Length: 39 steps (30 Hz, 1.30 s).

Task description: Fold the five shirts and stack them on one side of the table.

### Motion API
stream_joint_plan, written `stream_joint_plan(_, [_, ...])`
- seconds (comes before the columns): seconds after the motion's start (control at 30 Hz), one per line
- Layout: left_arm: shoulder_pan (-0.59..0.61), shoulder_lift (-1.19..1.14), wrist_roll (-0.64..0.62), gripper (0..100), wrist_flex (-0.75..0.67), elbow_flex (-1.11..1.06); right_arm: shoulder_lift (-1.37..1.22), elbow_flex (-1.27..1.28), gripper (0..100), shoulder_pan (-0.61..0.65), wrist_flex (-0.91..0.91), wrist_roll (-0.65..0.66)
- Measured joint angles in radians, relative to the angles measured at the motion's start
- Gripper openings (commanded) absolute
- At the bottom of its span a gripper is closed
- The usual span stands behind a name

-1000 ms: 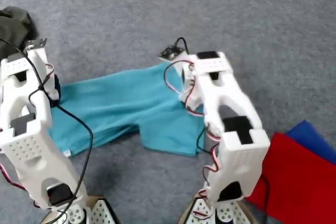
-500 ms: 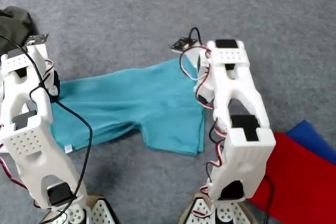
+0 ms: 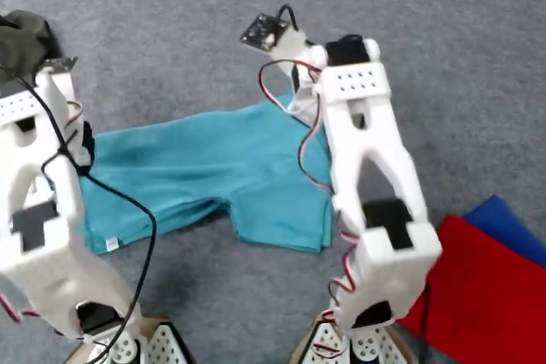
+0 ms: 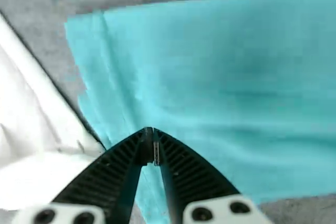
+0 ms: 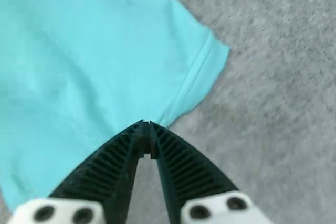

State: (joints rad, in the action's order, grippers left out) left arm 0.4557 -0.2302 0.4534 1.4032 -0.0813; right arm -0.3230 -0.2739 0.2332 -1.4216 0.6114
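This looks like a robotics test bench rather than a home or a shop. The worktop (image 3: 478,49) is covered in grey felt-like cloth. The left arm (image 3: 38,210) and the right arm (image 3: 375,185), both of white perforated plastic, stand at its near edge with loose wires (image 3: 119,196) looping along them (a bare circuit board (image 3: 263,31) sits at the right one's far end). A teal shirt (image 3: 213,168) lies spread between them, and a red shirt (image 3: 486,296) lies at near right.

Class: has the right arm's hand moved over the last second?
Yes. In the high view, the right hand has shifted toward the grey table's far edge, farther from the flat red cloth.
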Motion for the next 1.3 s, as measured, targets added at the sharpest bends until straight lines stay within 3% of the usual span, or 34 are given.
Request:
stream_joint_plan(0.3, [-0.028,0.413,-0.003,2,-0.206,-0.640,-0.374,-0.325,0.5,-0.002,0.003,-0.015])
stream_joint_plan(0.57, [-0.023,0.466,0.014,2,-0.310,-0.848,-0.628,-0.540,0.5,-0.009,-0.008,-0.015])
stream_joint_plan(1.0, [0.015,0.482,0.058,2,-0.302,-0.845,-0.715,-0.718,0.5,-0.057,-0.106,0.006])
stream_joint_plan(1.3, [0.015,0.519,0.060,2,-0.106,-0.514,-0.646,-0.974,0.5,-0.038,-0.344,-0.069])
